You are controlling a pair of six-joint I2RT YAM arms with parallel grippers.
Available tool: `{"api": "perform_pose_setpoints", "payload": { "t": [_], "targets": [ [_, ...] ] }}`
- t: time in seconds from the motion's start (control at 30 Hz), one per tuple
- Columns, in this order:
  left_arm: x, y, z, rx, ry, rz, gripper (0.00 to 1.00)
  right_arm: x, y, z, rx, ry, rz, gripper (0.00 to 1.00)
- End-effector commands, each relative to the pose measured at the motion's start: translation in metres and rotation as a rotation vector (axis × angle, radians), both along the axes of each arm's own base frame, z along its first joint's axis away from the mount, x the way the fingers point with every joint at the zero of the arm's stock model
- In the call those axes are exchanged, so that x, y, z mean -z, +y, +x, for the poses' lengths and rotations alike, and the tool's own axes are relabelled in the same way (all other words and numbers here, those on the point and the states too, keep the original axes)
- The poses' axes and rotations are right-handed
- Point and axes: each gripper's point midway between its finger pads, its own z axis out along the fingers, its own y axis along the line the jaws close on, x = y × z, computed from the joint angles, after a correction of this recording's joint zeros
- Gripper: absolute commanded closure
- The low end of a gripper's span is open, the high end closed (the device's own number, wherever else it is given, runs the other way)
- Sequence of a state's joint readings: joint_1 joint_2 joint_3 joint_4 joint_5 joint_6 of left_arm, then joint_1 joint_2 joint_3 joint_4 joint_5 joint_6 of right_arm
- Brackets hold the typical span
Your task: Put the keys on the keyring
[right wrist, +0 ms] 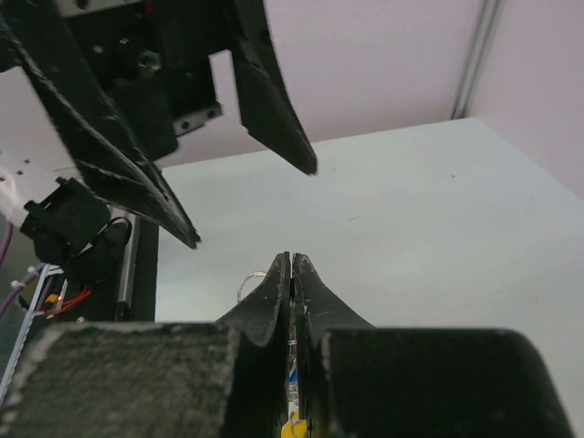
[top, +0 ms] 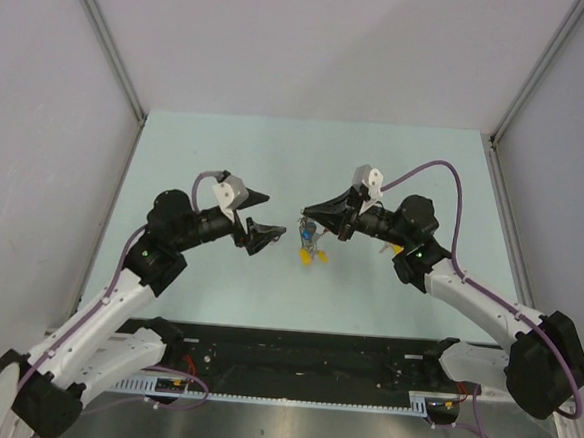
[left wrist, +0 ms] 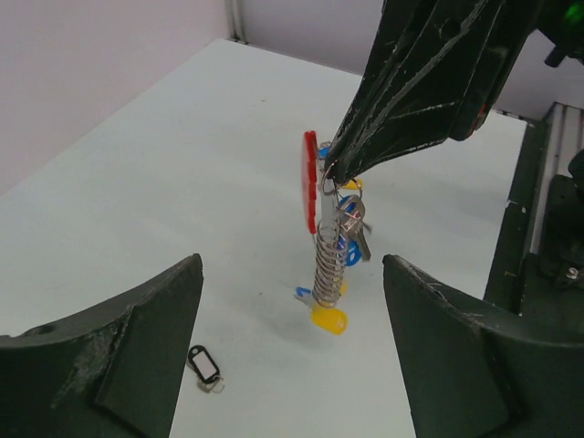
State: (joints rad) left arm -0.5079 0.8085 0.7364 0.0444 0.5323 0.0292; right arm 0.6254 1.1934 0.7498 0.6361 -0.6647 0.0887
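Observation:
The keyring, a grey ring with a red curved section and a coiled spring part, hangs upright from my right gripper, which is shut on its top. It also shows in the top view. A blue-tagged key and a yellow tag dangle from it, the yellow tag hanging above the table. A black-tagged key lies loose on the table, just below my left gripper. That gripper is open and empty, facing the keyring from the left. In the right wrist view the shut fingers hide most of the ring.
The pale green table is bounded by grey walls on three sides. A black rail with cables runs along the near edge between the arm bases. A short blue piece shows at the foot of the keyring.

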Motion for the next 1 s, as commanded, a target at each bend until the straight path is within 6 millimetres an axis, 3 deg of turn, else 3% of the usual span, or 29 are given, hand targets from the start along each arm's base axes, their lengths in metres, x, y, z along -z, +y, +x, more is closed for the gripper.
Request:
{"api": "perform_pose_setpoints", "payload": {
  "t": [0.0,0.27,0.67,0.97],
  "targets": [
    [-0.030,-0.019,-0.007,0.161,-0.149,-0.001,0.18,-0.031,-0.008,-0.022,-0.116,-0.139,0.054,1.00],
    [-0.015,-0.035,-0.009,0.298,-0.139,0.049,0.36,-0.029,-0.010,-0.038,-0.209,-0.169,0.030,1.00],
    [-0.019,-0.045,-0.023,0.392,-0.102,-0.010,0.60,-0.024,-0.002,-0.046,-0.272,-0.169,0.034,1.00],
    [-0.012,-0.052,-0.035,0.443,-0.073,0.015,0.65,-0.019,0.000,-0.044,-0.267,-0.153,0.024,1.00]
  ]
}}
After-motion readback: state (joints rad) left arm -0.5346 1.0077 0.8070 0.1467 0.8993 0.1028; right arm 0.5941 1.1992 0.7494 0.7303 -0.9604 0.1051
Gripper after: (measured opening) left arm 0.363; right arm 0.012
